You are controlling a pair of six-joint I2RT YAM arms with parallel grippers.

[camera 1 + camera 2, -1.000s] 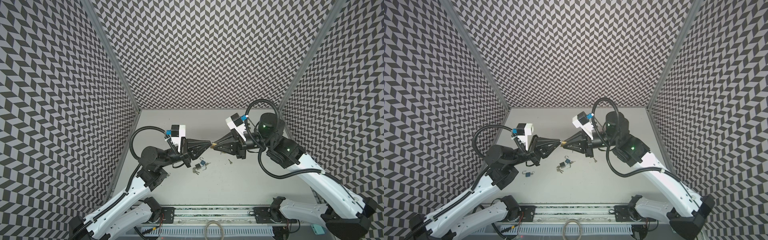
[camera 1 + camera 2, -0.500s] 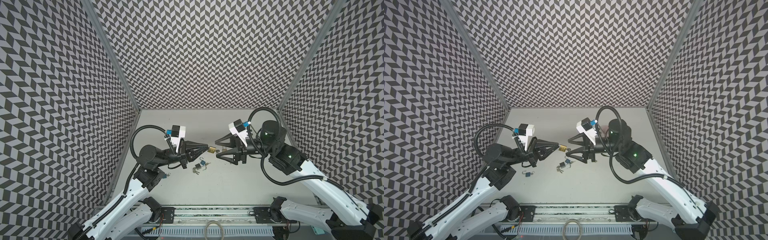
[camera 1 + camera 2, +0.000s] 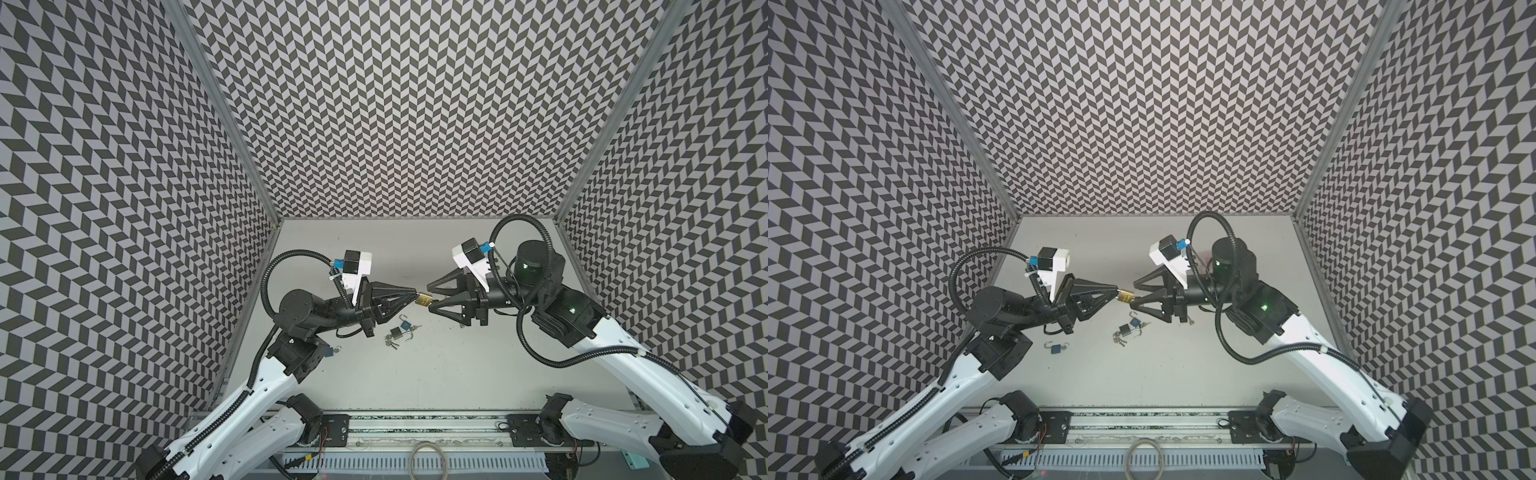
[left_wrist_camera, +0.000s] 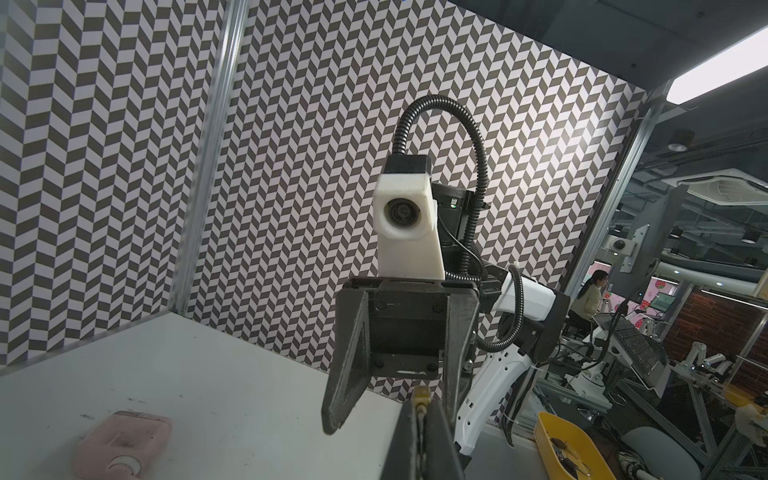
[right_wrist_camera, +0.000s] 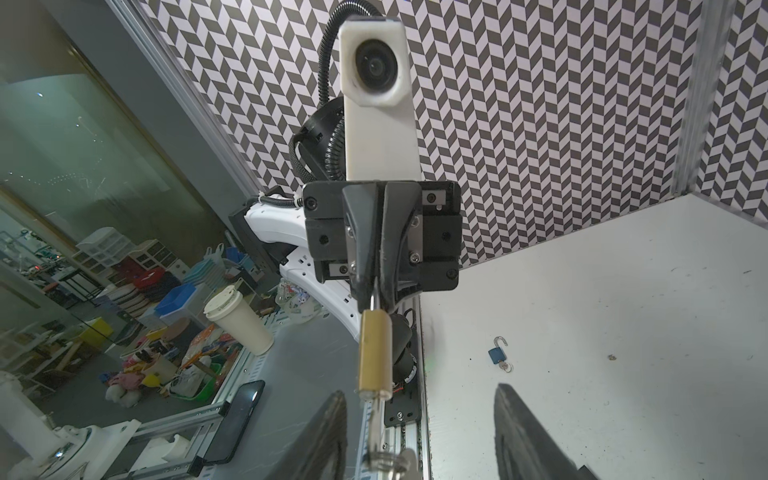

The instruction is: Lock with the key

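Brass padlock point(image 3: 424, 299) hangs above the table point(image 3: 457, 374), its shackle point(image 5: 374, 298) pinched in the closed left gripper point(image 3: 414, 295); right gripper point(image 5: 419, 392) jaws stand apart either side of the inserted key point(image 5: 373, 424)

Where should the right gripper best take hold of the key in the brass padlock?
The key by its head, from the end opposite the left gripper. It shows edge-on between the open jaws, flat faces toward them, blade in the brass padlock.

No writing can be read anywhere (brass padlock point(image 3: 424, 299) face too small).
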